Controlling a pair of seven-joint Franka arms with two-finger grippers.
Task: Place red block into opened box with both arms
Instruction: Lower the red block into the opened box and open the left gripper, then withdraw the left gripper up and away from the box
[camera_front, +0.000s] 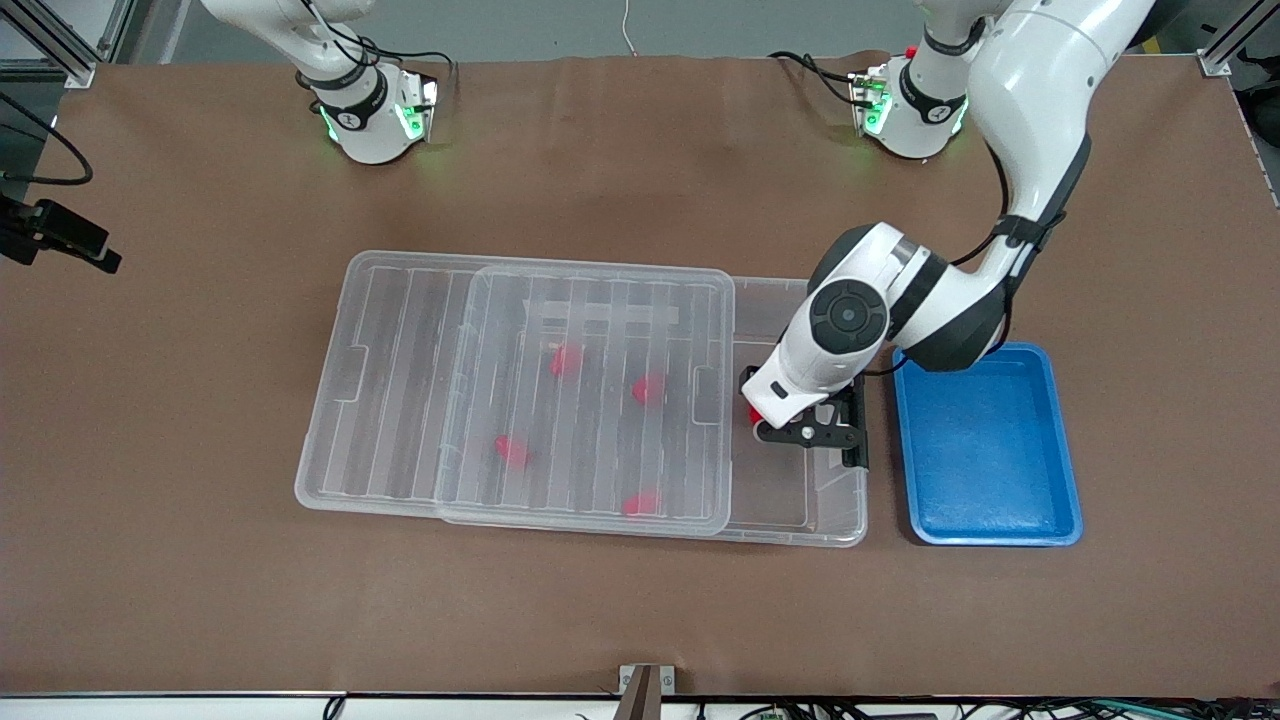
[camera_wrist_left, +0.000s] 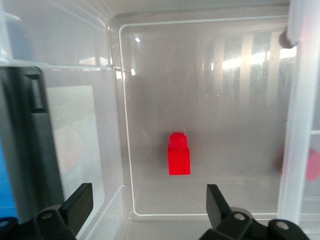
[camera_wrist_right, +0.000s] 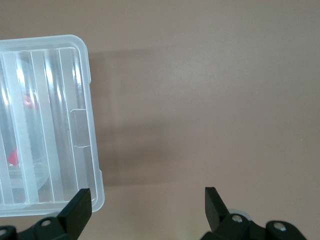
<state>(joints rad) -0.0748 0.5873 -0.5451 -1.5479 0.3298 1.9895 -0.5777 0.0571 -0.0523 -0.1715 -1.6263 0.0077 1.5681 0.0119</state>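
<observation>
The clear box (camera_front: 845, 525) lies mid-table with its ribbed lid (camera_front: 400, 400) slid toward the right arm's end, leaving the end nearest the left arm uncovered. A red block (camera_wrist_left: 179, 155) rests on the box floor in that uncovered end, free of any grip; in the front view only a sliver of this red block (camera_front: 755, 414) shows beside the hand. My left gripper (camera_wrist_left: 148, 196) hangs open just above it, the same left gripper (camera_front: 805, 428) over the box's open end. Several more red blocks (camera_front: 566, 361) show through the lid. My right gripper (camera_wrist_right: 147, 197) is open over bare table beside the lid's corner (camera_wrist_right: 75, 125).
A blue tray (camera_front: 985, 445) sits beside the box at the left arm's end of the table, holding nothing. The box's dark latch (camera_wrist_left: 30, 145) is on the short wall close to my left gripper. Brown table surface surrounds the box.
</observation>
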